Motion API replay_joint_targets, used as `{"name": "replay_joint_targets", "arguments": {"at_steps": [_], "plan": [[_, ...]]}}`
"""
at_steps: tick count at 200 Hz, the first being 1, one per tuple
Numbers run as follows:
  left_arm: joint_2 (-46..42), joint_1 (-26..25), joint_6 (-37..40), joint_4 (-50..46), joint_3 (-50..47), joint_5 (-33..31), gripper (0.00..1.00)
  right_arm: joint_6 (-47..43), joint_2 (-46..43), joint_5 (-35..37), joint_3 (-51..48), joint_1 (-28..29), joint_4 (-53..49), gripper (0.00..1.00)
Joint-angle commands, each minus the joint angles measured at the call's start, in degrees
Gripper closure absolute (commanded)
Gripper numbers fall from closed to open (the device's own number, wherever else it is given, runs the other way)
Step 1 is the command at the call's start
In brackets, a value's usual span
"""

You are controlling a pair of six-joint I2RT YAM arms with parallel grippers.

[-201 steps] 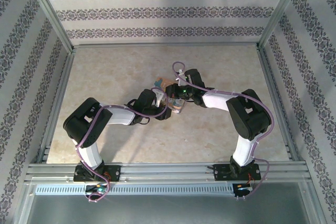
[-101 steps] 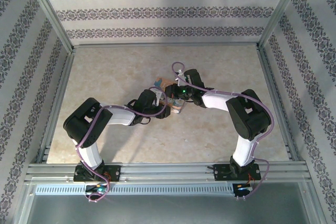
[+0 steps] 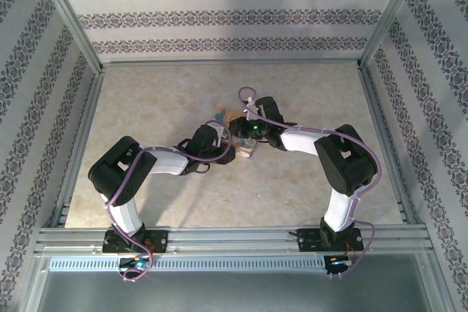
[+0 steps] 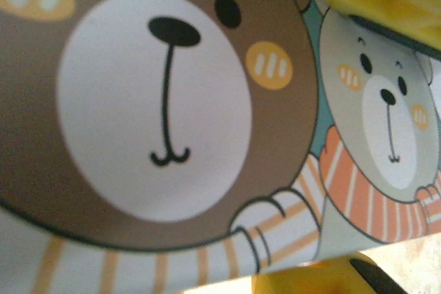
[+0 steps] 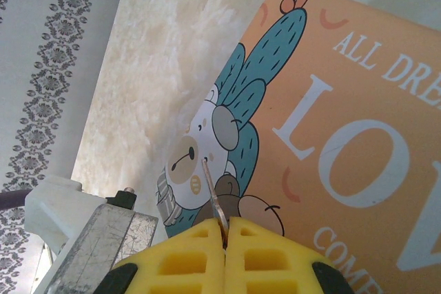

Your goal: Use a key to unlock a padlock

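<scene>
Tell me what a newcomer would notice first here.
The orange tin with white LOVE lettering sits mid-table. The right gripper, yellow and shut, pinches a thin key that points at the tin's cartoon corner. The left gripper straddles the tin, whose bear faces loom close in the left wrist view.

light: soft, even | shadows: faint | left wrist: blurred close-up

Beige marbled tabletop (image 3: 161,107) enclosed by floral-striped wallpaper walls (image 3: 227,12) and aluminium rails (image 3: 234,235)
</scene>
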Motion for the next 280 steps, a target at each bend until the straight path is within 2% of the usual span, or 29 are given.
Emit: {"name": "replay_joint_targets", "arguments": {"at_steps": [1,62,111,146,205,280], "plan": [[-2.0,-0.9,0.1,5.4,-0.2,-0.4,0.74,0.4,-1.3,-0.1,-1.3,1.2,-4.7,1.0],[-6.2,-1.0,-2.2,2.1,-0.8,2.7,0.74,-1.9,-12.2,0.3,-1.1,-0.6,-8.1,1.0],[-8.9,-1.0,-5.1,-3.1,0.2,5.8,0.75,-8.7,-24.6,4.4,-9.6,-1.1,-15.6,1.0],[-10.3,-1.0,-6.5,-7.2,1.7,7.0,0.76,-12.2,-32.8,7.2,-17.8,-0.5,-16.7,1.0],[-10.2,-1.0,-8.7,-10.8,4.7,9.9,0.79,-16.8,-41.8,19.3,-29.2,8.2,-13.7,1.0],[-10.2,-1.0,-11.1,-12.1,6.0,10.5,0.79,-21.7,-40.3,33.1,-35.6,18.0,-5.8,1.0]]}}
